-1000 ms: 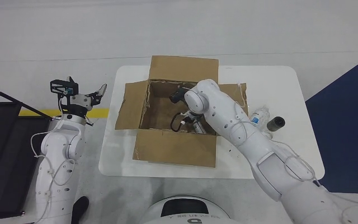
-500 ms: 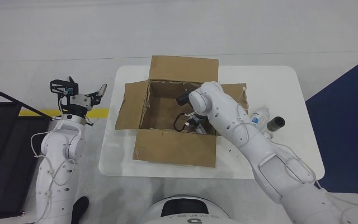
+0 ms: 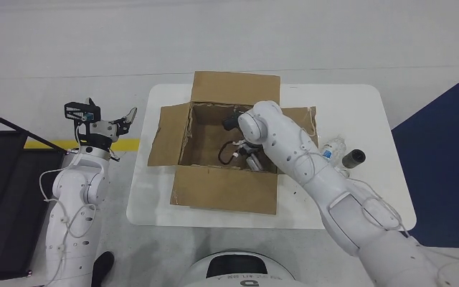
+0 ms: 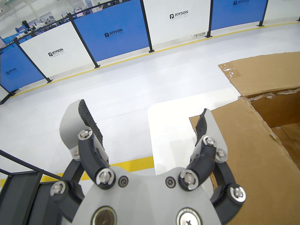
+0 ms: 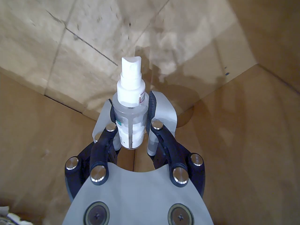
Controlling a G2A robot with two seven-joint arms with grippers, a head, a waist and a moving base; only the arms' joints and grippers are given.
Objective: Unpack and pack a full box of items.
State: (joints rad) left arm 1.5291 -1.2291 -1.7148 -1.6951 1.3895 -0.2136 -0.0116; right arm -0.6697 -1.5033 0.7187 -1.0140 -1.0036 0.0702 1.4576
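Note:
An open cardboard box [image 3: 224, 189] stands on the white table [image 3: 344, 115], flaps folded out. My right arm reaches down into it. Inside, my right gripper [image 5: 131, 108] is shut on a small clear spray bottle [image 5: 130, 118] with a white pump top, held over the box's bare floor [image 5: 70, 24]. My left gripper [image 3: 109, 115] hangs off the table's left side, above the floor, open with nothing between its fingers [image 4: 90, 120]. The box's near flap [image 4: 243, 146] lies just beside it.
On the table right of the box lie a clear bottle [image 3: 331, 149] and a dark cylinder [image 3: 354, 158]. A black rack [image 3: 18, 179] stands at the far left. A yellow floor line [image 4: 131, 163] runs below the left gripper.
The right arm has shifted slightly inside the box, first toward the right and then back left. The left arm has not moved.

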